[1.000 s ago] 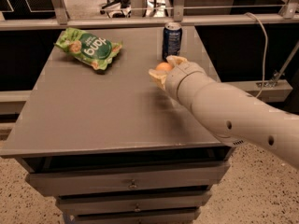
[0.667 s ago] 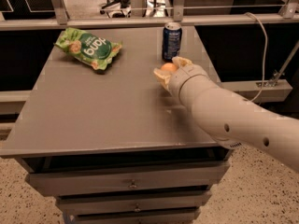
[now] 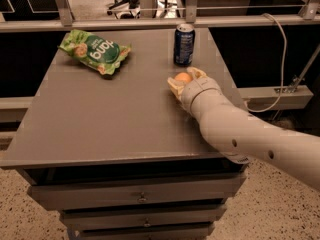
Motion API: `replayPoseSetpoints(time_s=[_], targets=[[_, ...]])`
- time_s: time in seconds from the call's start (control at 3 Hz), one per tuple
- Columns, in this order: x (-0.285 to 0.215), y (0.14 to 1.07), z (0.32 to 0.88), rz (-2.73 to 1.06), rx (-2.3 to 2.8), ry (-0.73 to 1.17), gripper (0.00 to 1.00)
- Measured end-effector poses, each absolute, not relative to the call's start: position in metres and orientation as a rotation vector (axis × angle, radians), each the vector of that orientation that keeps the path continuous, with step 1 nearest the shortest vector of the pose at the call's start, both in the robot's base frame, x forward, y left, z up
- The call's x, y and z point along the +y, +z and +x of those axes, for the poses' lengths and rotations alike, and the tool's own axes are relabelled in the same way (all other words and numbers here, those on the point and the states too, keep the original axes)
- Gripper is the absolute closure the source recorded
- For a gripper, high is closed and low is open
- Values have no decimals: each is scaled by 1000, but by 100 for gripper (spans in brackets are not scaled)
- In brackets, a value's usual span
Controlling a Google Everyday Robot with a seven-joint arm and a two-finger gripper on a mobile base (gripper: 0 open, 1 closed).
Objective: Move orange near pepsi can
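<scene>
The orange (image 3: 183,77) sits between the two cream fingers of my gripper (image 3: 185,79), low over the grey table top (image 3: 110,109), right of centre. The gripper is shut on the orange. The dark blue pepsi can (image 3: 184,45) stands upright near the table's far edge, a short way beyond the gripper and apart from it. My cream arm (image 3: 240,129) reaches in from the lower right and hides the table's right front part.
A green snack bag (image 3: 95,51) lies at the table's far left. A metal rail (image 3: 150,21) runs behind the table. A white cable (image 3: 280,59) hangs on the right. Drawers (image 3: 140,196) are below the table's front edge.
The gripper, holding the orange, has moved slightly right and down. The can and the bag have not moved.
</scene>
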State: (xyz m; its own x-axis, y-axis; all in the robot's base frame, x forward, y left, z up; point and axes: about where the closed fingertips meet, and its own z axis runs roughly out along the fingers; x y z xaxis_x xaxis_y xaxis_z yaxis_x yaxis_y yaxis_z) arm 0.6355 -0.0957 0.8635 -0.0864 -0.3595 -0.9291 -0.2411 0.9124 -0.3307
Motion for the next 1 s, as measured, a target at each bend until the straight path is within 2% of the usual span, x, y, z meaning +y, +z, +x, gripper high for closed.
replayPoseSetpoints(time_s=[1.0], targets=[[-80, 875, 685, -473, 1560, -99, 100]])
